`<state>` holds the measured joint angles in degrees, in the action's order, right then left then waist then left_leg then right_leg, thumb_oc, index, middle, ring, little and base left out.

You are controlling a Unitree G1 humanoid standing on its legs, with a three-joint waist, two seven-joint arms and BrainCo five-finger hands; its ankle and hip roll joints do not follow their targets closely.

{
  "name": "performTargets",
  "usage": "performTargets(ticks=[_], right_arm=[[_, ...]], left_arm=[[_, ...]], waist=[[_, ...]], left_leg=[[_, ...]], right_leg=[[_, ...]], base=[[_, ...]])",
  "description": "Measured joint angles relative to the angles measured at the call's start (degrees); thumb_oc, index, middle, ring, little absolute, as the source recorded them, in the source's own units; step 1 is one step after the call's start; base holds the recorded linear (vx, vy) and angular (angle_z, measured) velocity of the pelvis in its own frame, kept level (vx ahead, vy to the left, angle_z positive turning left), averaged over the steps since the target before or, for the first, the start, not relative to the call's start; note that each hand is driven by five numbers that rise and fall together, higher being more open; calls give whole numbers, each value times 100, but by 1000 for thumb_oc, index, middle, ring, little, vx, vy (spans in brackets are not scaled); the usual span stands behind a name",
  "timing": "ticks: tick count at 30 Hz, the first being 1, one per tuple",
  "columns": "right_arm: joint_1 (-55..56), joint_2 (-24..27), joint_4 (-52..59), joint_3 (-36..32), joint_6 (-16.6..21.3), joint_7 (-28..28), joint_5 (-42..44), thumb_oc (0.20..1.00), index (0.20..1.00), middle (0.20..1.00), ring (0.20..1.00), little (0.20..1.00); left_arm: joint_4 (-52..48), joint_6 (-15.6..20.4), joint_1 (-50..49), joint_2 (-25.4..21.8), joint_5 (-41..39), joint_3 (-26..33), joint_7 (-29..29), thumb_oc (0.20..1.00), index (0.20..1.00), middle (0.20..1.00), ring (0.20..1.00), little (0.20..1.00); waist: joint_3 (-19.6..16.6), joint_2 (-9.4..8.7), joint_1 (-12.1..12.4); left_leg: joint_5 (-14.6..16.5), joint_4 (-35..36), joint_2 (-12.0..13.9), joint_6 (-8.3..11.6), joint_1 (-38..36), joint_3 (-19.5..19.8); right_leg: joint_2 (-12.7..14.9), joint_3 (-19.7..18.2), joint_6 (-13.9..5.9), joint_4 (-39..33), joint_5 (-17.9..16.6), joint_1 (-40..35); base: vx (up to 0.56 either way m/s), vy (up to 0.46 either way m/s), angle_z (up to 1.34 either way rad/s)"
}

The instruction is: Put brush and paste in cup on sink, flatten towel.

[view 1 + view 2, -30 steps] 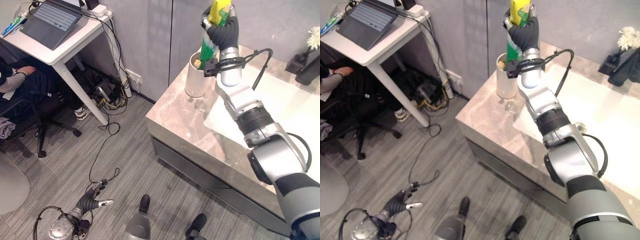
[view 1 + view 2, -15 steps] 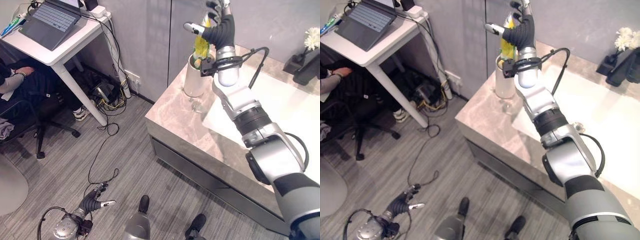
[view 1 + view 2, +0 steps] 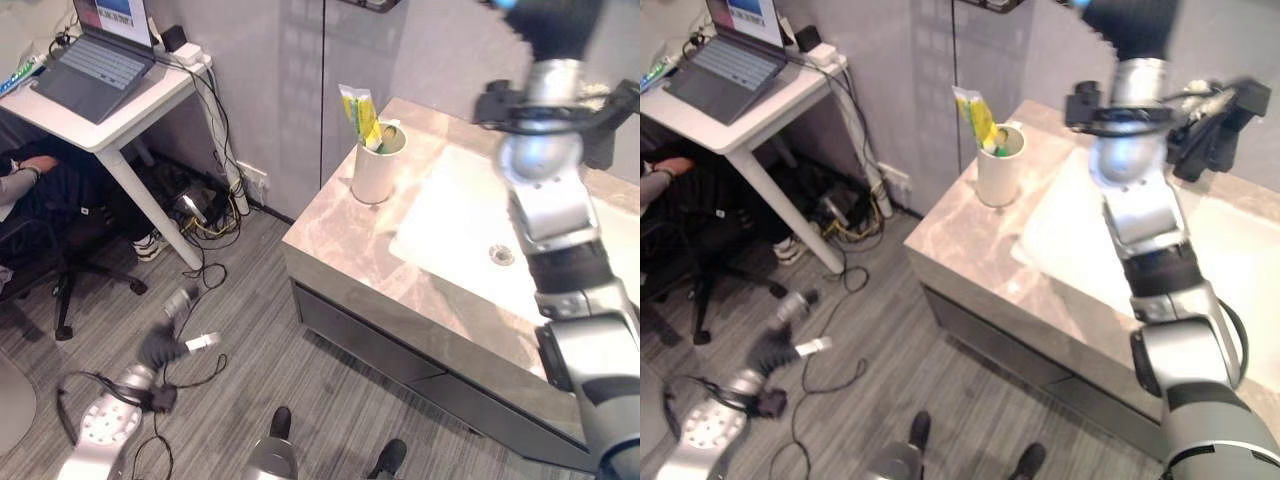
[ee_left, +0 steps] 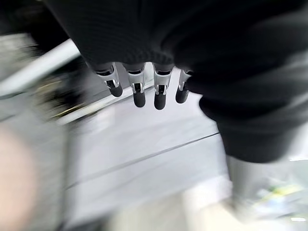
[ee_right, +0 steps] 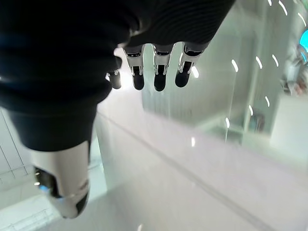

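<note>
Room: grey plank floor (image 3: 330,400), grey wall panels behind, a white desk (image 3: 95,100) at the far left with an open laptop (image 3: 100,45) on it, and a seated person's arm (image 3: 25,172) showing below the desk.
Counter: marble vanity top (image 3: 345,225) with a white sink basin (image 3: 455,215) set into it.
Cup: white cup (image 3: 378,168) stands upright on the counter's back left corner, just beside the basin.
Paste: yellow-green tube (image 3: 360,117) stands in the cup, leaning toward the wall, its top well above the rim.
Brush: something pale pokes out at the rim beside the tube; too small to tell whether it is the brush.
Right hand: right hand (image 5: 154,67) is raised high above the counter, well apart from the cup; its fingers are straight and relaxed, holding nothing.
Left hand: left hand (image 3: 165,340) is held over the floor at about counter height, fingers (image 4: 139,91) extended and empty.
</note>
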<state>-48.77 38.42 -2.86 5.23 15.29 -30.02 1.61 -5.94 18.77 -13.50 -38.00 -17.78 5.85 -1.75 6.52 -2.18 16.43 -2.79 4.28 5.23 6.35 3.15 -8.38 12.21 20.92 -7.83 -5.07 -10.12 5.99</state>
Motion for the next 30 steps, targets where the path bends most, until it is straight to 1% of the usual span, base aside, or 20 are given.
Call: performTargets(ticks=[1, 4, 6, 7, 8, 10, 11, 12, 13, 14, 15, 17, 18, 21, 22, 24, 26, 27, 28, 30], right_arm=[[258, 107, 229, -145, 6, 13, -48, 1000, 1000, 1000, 1000, 1000], [1672, 271, 1230, -1297, 96, -112, -492, 1000, 1000, 1000, 1000, 1000], [2411, 394, 1476, -1900, 125, -218, -832, 1000, 1000, 1000, 1000, 1000], [3283, 780, 1437, -2415, 72, -415, -1248, 1000, 1000, 1000, 1000, 1000], [3696, 924, 1315, -2693, 92, -490, -1472, 1000, 1000, 1000, 1000, 1000], [4141, 889, 670, -3067, 66, -702, -1730, 1000, 1000, 1000, 1000, 1000], [4587, 883, -18, -3372, -216, -934, -1822, 1000, 1000, 1000, 1000, 1000], [5196, 760, -407, -3745, -338, -1025, -1833, 1000, 1000, 1000, 1000, 1000], [5384, 545, -552, -4038, -425, -1172, -1828, 1000, 1000, 1000, 1000, 1000], [5620, 390, -721, -4308, -424, -1351, -1831, 1000, 1000, 1000, 1000, 1000], [5710, 102, -962, -4553, -449, -1484, -1803, 1000, 1000, 1000, 1000, 1000], [5714, -360, -1172, -4747, -573, -1700, -1709, 1000, 1000, 1000, 1000, 1000], [5884, -639, -1502, -4728, -624, -1875, -1506, 1000, 1000, 1000, 1000, 1000], [6210, -728, -2237, -4594, -640, -2082, -1189, 1000, 1000, 1000, 1000, 1000], [6296, -833, -2886, -4523, -515, -2135, -995, 1000, 1000, 1000, 1000, 1000], [6274, -980, -3644, -4410, -496, -2126, -593, 1000, 1000, 1000, 1000, 1000], [6174, -1065, -4454, -4292, -247, -2104, -91, 1000, 1000, 1000, 1000, 1000], [6129, -1158, -5103, -4192, -252, -1954, 497, 1000, 1000, 1000, 1000, 1000], [6083, -1170, -5494, -4098, -189, -1820, 779, 1000, 1000, 1000, 1000, 1000], [6027, -1207, -5883, -3969, -189, -1478, 1312, 1000, 1000, 1000, 1000, 1000]], left_arm=[[-37, 11, 30, 3, 25, 100, -54, 200, 200, 200, 200, 200], [-72, 23, 41, 151, 105, 193, -235, 200, 200, 200, 200, 200], [-146, 18, -9, 234, 236, 201, -238, 200, 200, 200, 200, 200], [-206, 63, -51, 304, 304, 219, -233, 200, 200, 200, 200, 200], [-220, 66, -48, 305, 310, 225, -235, 200, 200, 200, 200, 200], [-222, 80, -27, 246, 321, 224, -236, 200, 200, 200, 200, 200], [-194, 109, 104, 250, 353, 191, -230, 200, 200, 200, 200, 200], [-194, 168, 108, 238, 444, 237, -238, 200, 200, 200, 200, 200], [-167, 172, 127, 247, 438, 182, -233, 200, 200, 200, 200, 200], [-76, 199, 204, 303, 427, 68, -229, 200, 200, 200, 200, 200], [29, 197, 214, 322, 429, 0, -224, 200, 200, 200, 200, 200], [159, 190, 180, 381, 423, 11, -238, 200, 200, 200, 200, 200], [280, 179, 210, 517, 418, 19, -271, 200, 200, 200, 200, 200], [262, 200, 277, 578, 420, -22, -334, 200, 200, 200, 200, 200], [260, 203, 235, 578, 419, -13, -421, 200, 200, 200, 200, 200], [259, 204, 121, 574, 418, -8, -447, 200, 200, 200, 200, 200], [248, 205, 29, 551, 417, -45, -450, 200, 200, 200, 200, 200], [252, 208, -24, 465, 418, -109, -438, 200, 200, 200, 200, 200], [251, 208, -4, 414, 413, -188, -439, 200, 200, 200, 200, 200], [241, 213, -14, 383, 412, -329, -431, 200, 200, 200, 200, 200]], waist=[[-11, 17, -80], [-69, 72, -404], [-81, 82, -584], [-138, 82, -824], [-145, 89, -923], [-187, 50, -1116], [-291, 32, -1303], [-338, 78, -1515], [-385, 112, -1767], [-471, 179, -1733], [-524, 203, -1875], [-619, 246, -1918], [-633, 294, -2046], [-670, 351, -2080], [-672, 335, -2076], [-697, 276, -2034], [-699, 227, -2009], [-661, 163, -1964], [-636, 126, -1900], [-625, 70, -1868]], left_leg=[[1, 4, -2, -2, -11, -16], [1, 17, 13, -4, -81, -114], [2, 87, 22, -5, -185, -223], [18, 95, 13, -12, -260, -353], [30, 100, 10, -29, -298, -408], [73, 103, 21, -32, -413, -604], [122, 107, 26, -26, -467, -762], [126, 107, 34, -31, -508, -837], [138, 109, 46, -21, -528, -928], [146, 108, 37, -21, -513, -988], [151, 109, 37, -19, -537, -1040], [185, 117, 59, -39, -533, -1145], [198, 122, 74, -27, -620, -1273], [231, 139, 59, -46, -699, -1305], [232, 141, 33, -45, -743, -1291], [240, 142, 42, -36, -800, -1300], [251, 143, -8, -34, -825, -1280], [251, 142, -39, -35, -884, -1279], [257, 140, -87, -48, -900, -1266], [268, 138, -149, -82, -929, -1254]], right_leg=[[-1, -15, -1, 1, -1, 3], [-26, -125, -16, 3, -17, 10], [-46, -230, -16, 3, -19, 4], [-55, -355, -27, 4, -35, 34], [-58, -423, -27, 4, -44, 34], [-90, -620, -25, 3, -57, 41], [-110, -755, -29, 1, -55, 102], [-131, -842, -24, 1, -58, 105], [-150, -932, -39, -13, -47, 172], [-159, -997, -27, -45, -47, 210], [-180, -1074, -33, -41, -50, 234], [-212, -1144, -9, -47, -47, 299], [-232, -1263, 2, -47, -103, 286], [-225, -1316, 8, -47, -93, 253], [-225, -1328, 6, -46, -94, 203], [-226, -1368, 5, -47, -95, 171], [-195, -1393, -1, -46, -91, 129], [-156, -1405, -10, -46, -97, 74], [-117, -1402, -28, -34, -110, 30], [-29, -1394, -64, -45, -97, 10]], base=[[0, 0, 0], [-1, -9, -19], [17, 15, -33], [29, 14, -37], [-10, 7, -48], [-12, -8, -52], [31, -33, -61], [0, -28, -59], [20, -40, -39], [-15, -13, -33], [10, -15, -32], [16, -3, -35], [21, 7, -40], [44, 31, -13], [61, 74, 2], [36, 104, -3], [-10, 121, 1], [-32, 135, 5], [-70, 140, 4], [-64, 147, 7]])
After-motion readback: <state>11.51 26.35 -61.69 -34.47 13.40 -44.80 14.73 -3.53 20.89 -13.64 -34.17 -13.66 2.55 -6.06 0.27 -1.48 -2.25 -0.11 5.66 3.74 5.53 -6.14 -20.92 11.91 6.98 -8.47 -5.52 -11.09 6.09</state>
